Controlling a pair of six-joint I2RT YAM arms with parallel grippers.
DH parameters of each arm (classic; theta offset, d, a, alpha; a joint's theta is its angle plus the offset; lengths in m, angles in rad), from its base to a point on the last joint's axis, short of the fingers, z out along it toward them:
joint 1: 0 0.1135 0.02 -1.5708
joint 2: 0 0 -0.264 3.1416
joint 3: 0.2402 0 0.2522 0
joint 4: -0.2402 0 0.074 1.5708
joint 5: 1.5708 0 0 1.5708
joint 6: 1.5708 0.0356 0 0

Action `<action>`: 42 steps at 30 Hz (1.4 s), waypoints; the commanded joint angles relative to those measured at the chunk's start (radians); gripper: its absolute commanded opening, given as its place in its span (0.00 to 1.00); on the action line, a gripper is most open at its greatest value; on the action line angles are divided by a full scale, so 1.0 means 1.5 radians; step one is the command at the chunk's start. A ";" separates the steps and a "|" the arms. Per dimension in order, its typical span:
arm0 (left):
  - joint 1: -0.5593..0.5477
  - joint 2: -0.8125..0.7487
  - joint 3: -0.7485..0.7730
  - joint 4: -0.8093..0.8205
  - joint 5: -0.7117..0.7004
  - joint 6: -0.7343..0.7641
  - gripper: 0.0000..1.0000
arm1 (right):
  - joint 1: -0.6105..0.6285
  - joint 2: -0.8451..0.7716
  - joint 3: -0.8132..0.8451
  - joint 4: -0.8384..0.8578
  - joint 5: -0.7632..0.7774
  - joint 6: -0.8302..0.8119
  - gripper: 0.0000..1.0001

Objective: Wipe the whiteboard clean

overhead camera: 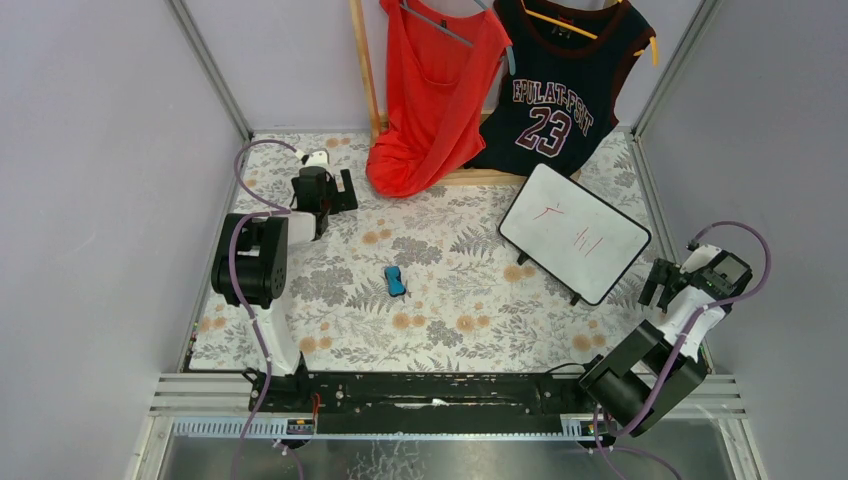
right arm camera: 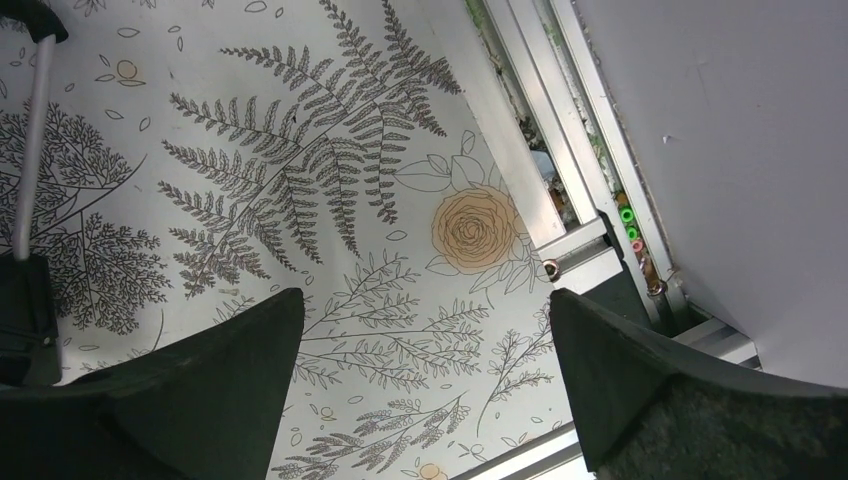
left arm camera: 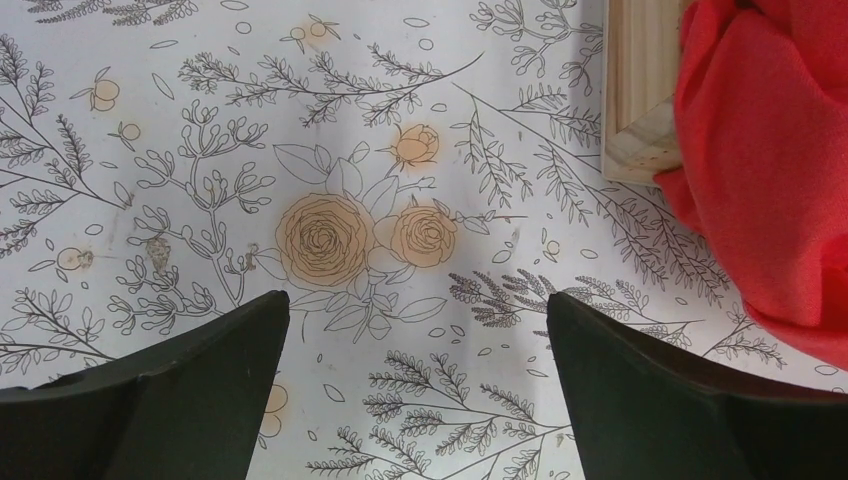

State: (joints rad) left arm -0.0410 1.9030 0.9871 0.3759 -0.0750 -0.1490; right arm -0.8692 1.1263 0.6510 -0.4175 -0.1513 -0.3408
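Whiteboard (overhead camera: 575,232) at right, long axis running far-left to near-right, just beside the right gripper (overhead camera: 660,287) (fingers apart, empty); the left gripper (overhead camera: 346,192), fingers likewise apart, sits well apart, nearer the blue eraser (overhead camera: 396,281).

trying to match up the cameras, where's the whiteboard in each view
top external: the whiteboard lies right of centre, turned at an angle, with red strokes on it.
left wrist: not in it.
right wrist: at the far left edge there is only a thin white strip with a black foot, probably the whiteboard seen side-on.
shared landmark: the floral tablecloth shows in all three views.
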 commanded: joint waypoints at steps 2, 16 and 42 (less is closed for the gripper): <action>0.006 0.012 0.025 -0.001 0.001 -0.005 1.00 | -0.005 -0.032 -0.004 0.026 -0.019 0.011 0.99; 0.007 0.012 0.026 -0.001 0.000 -0.005 1.00 | -0.047 -0.041 0.014 0.036 -0.034 0.022 1.00; 0.007 0.013 0.027 -0.003 0.000 -0.005 1.00 | -0.071 0.154 0.588 -0.451 -0.411 -0.193 0.75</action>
State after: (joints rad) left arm -0.0380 1.9091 1.0031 0.3599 -0.0750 -0.1493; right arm -0.9745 1.3159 1.4612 -0.9157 -0.5991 -0.5194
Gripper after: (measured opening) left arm 0.998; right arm 0.746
